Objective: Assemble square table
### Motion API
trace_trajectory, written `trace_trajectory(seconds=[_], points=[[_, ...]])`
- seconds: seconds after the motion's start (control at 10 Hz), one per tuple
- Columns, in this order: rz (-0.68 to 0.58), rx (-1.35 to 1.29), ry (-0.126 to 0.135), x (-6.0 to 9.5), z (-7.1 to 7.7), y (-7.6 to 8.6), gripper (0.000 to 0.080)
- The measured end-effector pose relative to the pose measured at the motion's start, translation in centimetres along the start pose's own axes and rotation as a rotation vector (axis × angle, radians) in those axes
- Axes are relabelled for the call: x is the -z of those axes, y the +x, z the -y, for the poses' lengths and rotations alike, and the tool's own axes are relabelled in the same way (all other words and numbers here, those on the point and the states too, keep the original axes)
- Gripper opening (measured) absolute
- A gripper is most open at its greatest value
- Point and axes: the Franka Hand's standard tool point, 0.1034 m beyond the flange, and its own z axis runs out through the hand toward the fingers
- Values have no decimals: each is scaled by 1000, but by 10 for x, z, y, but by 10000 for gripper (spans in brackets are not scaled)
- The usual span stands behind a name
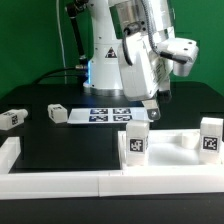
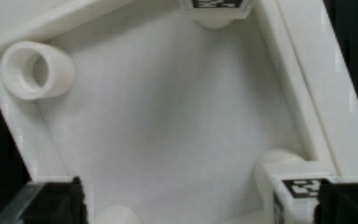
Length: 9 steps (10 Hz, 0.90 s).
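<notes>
The white square tabletop (image 1: 172, 148) lies at the exterior view's right, near the front. Two white legs with tags (image 1: 137, 142) (image 1: 210, 137) stand upright on it. Two loose legs (image 1: 12, 118) (image 1: 57, 112) lie on the black table at the left. My gripper (image 1: 152, 106) hangs just behind and above the tabletop. In the wrist view the slab (image 2: 158, 110) fills the picture, with a round corner hole (image 2: 37, 72) and a tagged leg (image 2: 300, 186). My gripper (image 2: 194, 208) is open and empty; its dark fingers (image 2: 44, 202) show on either side above the slab.
The marker board (image 1: 105, 115) lies flat behind the tabletop, under the arm. Long white border rails (image 1: 60, 180) run along the front and the left side (image 1: 8, 150). The robot's base (image 1: 105, 60) stands at the back.
</notes>
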Motion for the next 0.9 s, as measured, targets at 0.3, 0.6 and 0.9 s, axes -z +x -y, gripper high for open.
trace_trajectory(seconds=[0.3, 0.6, 0.9], points=[[-1, 3, -2, -1, -1, 0, 648], [-9, 135, -54, -9, -39, 4, 648], [-62, 270, -149, -27, -68, 14, 648]])
